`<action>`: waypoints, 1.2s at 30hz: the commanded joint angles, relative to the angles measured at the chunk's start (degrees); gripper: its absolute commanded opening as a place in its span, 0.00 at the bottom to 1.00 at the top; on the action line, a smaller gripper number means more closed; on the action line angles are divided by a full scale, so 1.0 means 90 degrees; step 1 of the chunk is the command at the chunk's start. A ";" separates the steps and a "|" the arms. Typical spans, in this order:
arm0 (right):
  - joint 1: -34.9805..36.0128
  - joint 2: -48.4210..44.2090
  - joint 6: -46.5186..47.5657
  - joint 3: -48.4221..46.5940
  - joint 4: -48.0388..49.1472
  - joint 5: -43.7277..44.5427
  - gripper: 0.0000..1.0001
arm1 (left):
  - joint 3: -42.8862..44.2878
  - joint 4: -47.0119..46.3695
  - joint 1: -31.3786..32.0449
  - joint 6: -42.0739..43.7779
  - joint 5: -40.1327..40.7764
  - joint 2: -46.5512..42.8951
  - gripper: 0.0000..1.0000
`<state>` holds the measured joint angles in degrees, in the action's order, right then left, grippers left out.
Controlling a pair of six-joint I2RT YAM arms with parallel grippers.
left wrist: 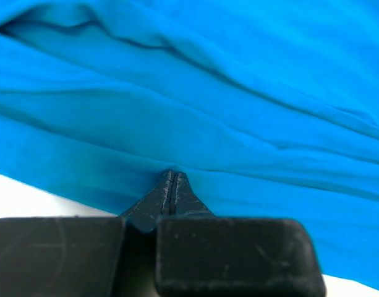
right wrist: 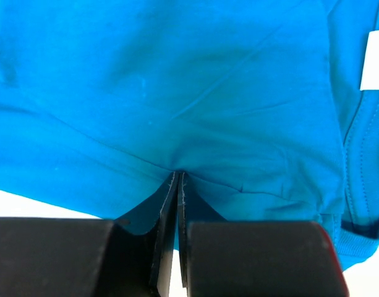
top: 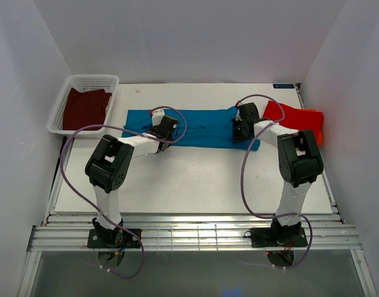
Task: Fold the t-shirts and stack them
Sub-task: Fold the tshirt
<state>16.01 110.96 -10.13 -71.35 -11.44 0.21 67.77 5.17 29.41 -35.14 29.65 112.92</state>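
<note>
Across the far middle of your desk [top: 195, 179] the teal-blue t-shirt [top: 201, 127] lies spread in a long strip, and both arms reach its near edge. Your left tool [top: 163, 133] is clenched on the cloth toward the left end and your right tool [top: 242, 132] is clenched on it near the right end, each wrist view showing fingers pressed together with fabric puckered at their tips. Just beside the strip's right end lies the red-orange t-shirt [top: 297, 120], while the maroon t-shirt [top: 84, 108] rests in the white mesh basket [top: 93, 78] at the far left corner.
</note>
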 commanded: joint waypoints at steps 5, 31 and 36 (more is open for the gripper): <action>0.0261 -0.0814 -0.0310 0.1237 -0.0721 0.0416 0.08 | -0.1405 0.0783 0.0053 -0.0598 0.0055 -0.1198 0.00; 0.1112 -0.1510 0.0110 -0.0557 -0.1014 0.1726 0.29 | -0.0335 -0.0525 0.2250 0.0037 -0.0745 -0.1477 0.00; 0.1063 -0.0376 0.0295 -0.1310 -0.0887 0.1316 0.34 | 0.0195 -0.0896 0.2610 -0.0012 -0.1165 -0.0439 0.00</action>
<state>25.91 104.18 -9.61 -79.42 -20.18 14.20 66.46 0.60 50.70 -35.86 23.09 106.59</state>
